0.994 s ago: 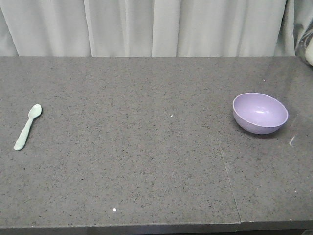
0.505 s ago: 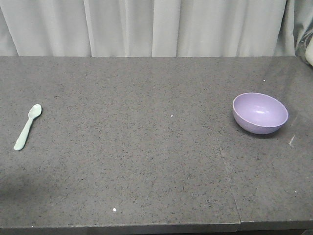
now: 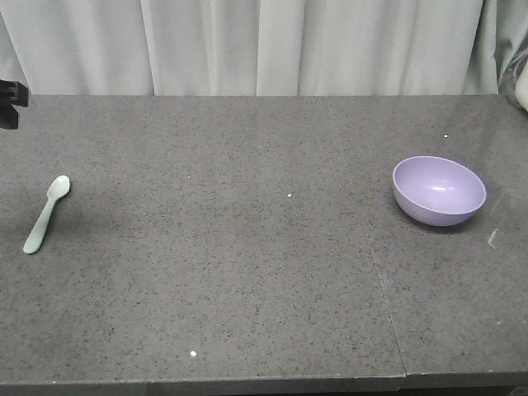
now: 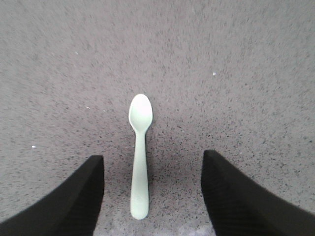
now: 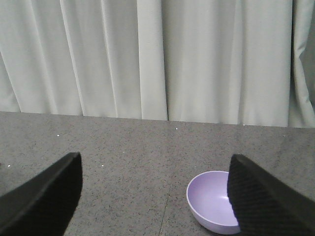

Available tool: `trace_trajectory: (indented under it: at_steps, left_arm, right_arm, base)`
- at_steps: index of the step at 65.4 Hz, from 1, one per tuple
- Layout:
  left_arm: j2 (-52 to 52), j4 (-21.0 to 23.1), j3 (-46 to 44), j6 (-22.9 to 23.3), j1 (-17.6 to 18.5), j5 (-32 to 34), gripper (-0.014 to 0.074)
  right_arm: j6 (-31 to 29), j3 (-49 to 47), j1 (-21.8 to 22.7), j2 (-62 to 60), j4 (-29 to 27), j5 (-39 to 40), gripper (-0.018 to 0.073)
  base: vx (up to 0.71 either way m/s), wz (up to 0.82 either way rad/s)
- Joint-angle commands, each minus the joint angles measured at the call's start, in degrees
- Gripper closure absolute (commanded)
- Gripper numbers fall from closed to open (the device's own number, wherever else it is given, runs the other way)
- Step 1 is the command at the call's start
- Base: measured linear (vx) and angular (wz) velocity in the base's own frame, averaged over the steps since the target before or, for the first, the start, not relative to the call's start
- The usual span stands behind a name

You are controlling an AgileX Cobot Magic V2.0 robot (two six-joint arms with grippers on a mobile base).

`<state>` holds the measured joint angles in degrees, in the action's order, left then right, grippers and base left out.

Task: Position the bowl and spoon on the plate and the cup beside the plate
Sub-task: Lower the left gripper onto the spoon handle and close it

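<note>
The pale mint spoon (image 3: 45, 214) lies flat at the table's far left, bowl end pointing away. In the left wrist view the spoon (image 4: 140, 157) lies lengthwise between the fingers of my left gripper (image 4: 151, 162), which hovers above it, open, touching nothing. The lavender bowl (image 3: 439, 190) stands upright and empty at the right. My right gripper (image 5: 155, 160) is open and held above the table, with the bowl (image 5: 209, 201) partly behind its right finger (image 5: 261, 196). Plate and cup are out of view.
A grey speckled tabletop (image 3: 247, 264) has a seam (image 3: 384, 289) running front to back, left of the bowl. Pale curtains (image 3: 264, 45) hang behind its far edge. A black part of my left arm (image 3: 8, 92) shows at the left edge.
A black part of my left arm has come into view at the left edge of the front view, and a shadow now falls around the spoon. Spoon and bowl have not moved.
</note>
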<state>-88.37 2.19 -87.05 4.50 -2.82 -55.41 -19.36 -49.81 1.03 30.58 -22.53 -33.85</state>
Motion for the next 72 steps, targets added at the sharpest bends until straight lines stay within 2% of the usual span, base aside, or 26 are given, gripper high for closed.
trace_trajectory:
  at_steps: [1,8,10,20,36,72]
  left_arm:
    - [-1.85,1.69,-3.07,-1.49,0.04,1.51,0.0170]
    - [-4.71,1.58,-3.02,-1.54,0.04,1.36,0.0170]
    - [-9.47,1.52,-3.01,-1.61,0.04,0.84,0.0170]
    - [-11.84,1.27,-3.01,-1.61,0.04,0.72,0.0170]
    - [-15.00,-2.19,-2.89,-1.61,0.04,-0.40,0.0170]
    - [-20.68,-2.98,-2.80,-1.61,0.04,0.40,0.0170]
  right_arm:
    - [-0.53,-1.80,0.07,0.72,-0.37,2.82,-0.0032]
    - [-0.53,-1.80,0.07,0.72,-0.30,2.44,-0.0032]
    - [-0.53,-1.80,0.07,0.72,-0.30,2.08,-0.0032]
    - [-0.53,-1.80,0.07,0.72,-0.25,2.02,-0.0032]
    - [-0.53,-1.80,0.07,0.72,-0.26,1.98,-0.0032]
    - [-0.53,-1.80,0.07,0.72,-0.26,1.73,-0.0032]
  base:
    - [0.00,0.00]
    - [0.00,0.00]
    - [0.00,0.00]
    - [0.00,0.00]
    - [0.00,0.00]
    - [0.00,0.00]
